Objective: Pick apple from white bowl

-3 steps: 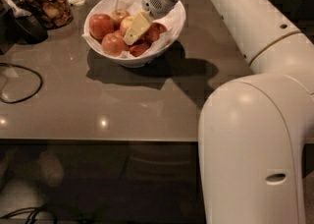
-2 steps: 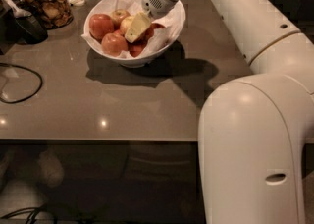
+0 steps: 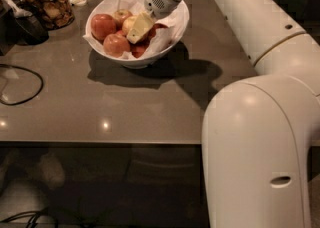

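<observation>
Apples sit on crumpled paper in the white bowl (image 3: 172, 34) in the upper middle of the frame. The pale yellow apple (image 3: 128, 22) lies near the bowl's centre, with redder apples (image 3: 102, 25) touching it on the left and below. The gripper (image 3: 140, 27) reaches down from the upper right into the bowl, against the pale apple's right side; whether it is wide, narrow or closed on the fruit I cannot tell. Risks from here, as I judge them: the fruit is packed close, so the gripper may pinch a red neighbour instead, or catch the paper lining and drag it up. A round apple held off-centre may roll out and drop, and a sideways push could slide the bowl on the grey table (image 3: 125, 112). No brand, label or writing can be read, not even on the glass jar (image 3: 47, 2) at upper left.
</observation>
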Tool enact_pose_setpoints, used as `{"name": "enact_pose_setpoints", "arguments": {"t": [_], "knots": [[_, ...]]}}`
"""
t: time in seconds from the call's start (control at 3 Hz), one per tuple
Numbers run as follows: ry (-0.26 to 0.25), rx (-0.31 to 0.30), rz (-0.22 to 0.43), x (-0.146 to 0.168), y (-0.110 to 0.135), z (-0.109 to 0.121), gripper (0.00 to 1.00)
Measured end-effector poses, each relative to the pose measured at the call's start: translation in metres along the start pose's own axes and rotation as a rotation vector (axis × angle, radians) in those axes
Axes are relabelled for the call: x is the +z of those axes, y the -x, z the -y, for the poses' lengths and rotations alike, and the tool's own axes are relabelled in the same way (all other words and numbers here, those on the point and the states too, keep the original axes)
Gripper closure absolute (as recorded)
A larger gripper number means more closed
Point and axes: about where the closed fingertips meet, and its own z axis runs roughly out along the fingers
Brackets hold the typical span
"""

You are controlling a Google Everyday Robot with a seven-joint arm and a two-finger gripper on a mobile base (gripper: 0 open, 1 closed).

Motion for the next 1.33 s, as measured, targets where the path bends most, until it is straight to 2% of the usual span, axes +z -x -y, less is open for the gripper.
{"name": "enact_pose_setpoints", "arguments": {"t": [0.33,1.0,1.33], "knots": [[-0.002,-0.004,0.001,0.0,0.001,0.0,1.0],[-0.046,0.002,0.085,-0.064,0.03,-0.015,1.0],[-0.052,0.002,0.124,-0.087,0.042,-0.021,1.0]]}}
